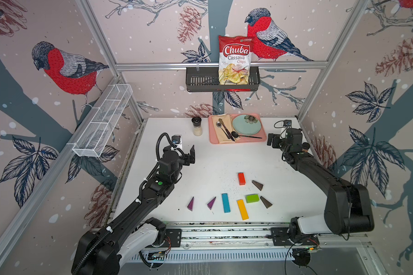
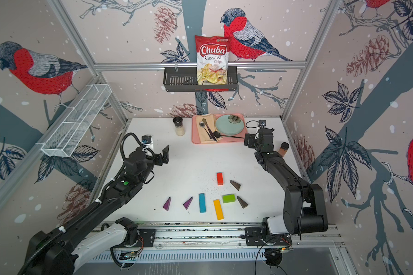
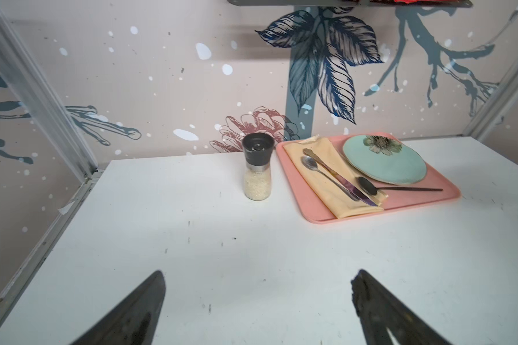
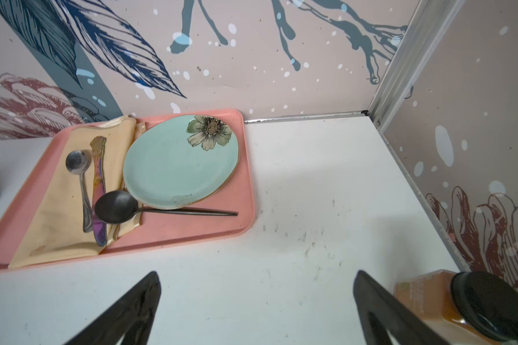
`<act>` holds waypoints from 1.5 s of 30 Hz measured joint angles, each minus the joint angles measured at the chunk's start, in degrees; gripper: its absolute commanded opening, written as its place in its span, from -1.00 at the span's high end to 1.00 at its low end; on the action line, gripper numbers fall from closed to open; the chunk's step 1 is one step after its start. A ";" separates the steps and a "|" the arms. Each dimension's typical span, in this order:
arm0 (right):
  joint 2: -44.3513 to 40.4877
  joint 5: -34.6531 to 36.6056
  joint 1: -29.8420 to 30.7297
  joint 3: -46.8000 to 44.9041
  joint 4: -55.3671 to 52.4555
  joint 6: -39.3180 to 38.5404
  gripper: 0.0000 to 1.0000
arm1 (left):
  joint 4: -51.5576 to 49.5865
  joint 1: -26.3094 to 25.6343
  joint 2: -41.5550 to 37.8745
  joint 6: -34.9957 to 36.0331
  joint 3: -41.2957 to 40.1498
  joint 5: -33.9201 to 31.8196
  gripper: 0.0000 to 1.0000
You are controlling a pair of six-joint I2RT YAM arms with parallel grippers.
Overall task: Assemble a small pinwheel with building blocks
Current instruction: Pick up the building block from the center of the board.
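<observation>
Top views: the building blocks (image 1: 225,202) lie scattered and unjoined on the near half of the white counter (image 1: 212,162), with the red brick (image 1: 241,178) farthest back. The left gripper (image 1: 188,152) and right gripper (image 1: 272,141) hover well apart from them. Left wrist: fingers (image 3: 138,313) spread wide, holding nothing, facing a salt grinder (image 3: 257,170) and pink tray (image 3: 416,201). Right wrist: fingers (image 4: 126,313) likewise spread and empty above the counter, a capped spice jar (image 4: 461,304) just beside one.
</observation>
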 measured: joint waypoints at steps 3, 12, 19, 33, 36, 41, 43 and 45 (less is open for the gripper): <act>-0.83 0.13 2.71 1.70 -4.94 -0.50 -1.00 | -2.05 -4.79 0.28 0.94 0.48 -0.57 -0.93; -4.98 0.74 6.01 0.79 -15.39 -1.51 -0.99 | -4.13 -10.95 5.27 4.04 4.24 0.72 -0.93; -4.66 -0.66 7.45 5.25 -23.17 -1.95 -0.93 | -4.02 -13.16 6.38 8.15 6.34 4.00 -0.92; 5.57 -8.81 18.56 13.79 -38.45 1.09 -0.47 | -4.24 -13.16 0.50 11.85 1.88 7.76 -0.92; 7.98 -10.19 20.22 14.56 -40.13 0.55 -0.40 | -4.94 -13.16 -1.53 8.92 0.83 7.04 -0.93; 9.92 -13.75 22.69 13.99 -41.55 -0.48 -0.23 | -6.25 -13.16 -6.45 3.19 -0.83 4.48 -0.93; 11.21 -14.25 23.28 13.97 -41.64 -0.63 -0.17 | -6.51 -13.16 -7.93 1.53 -1.33 4.52 -0.92; 12.98 -14.38 24.04 14.27 -41.79 -0.63 -0.17 | -6.82 -13.16 -8.96 0.48 -2.10 4.72 -0.92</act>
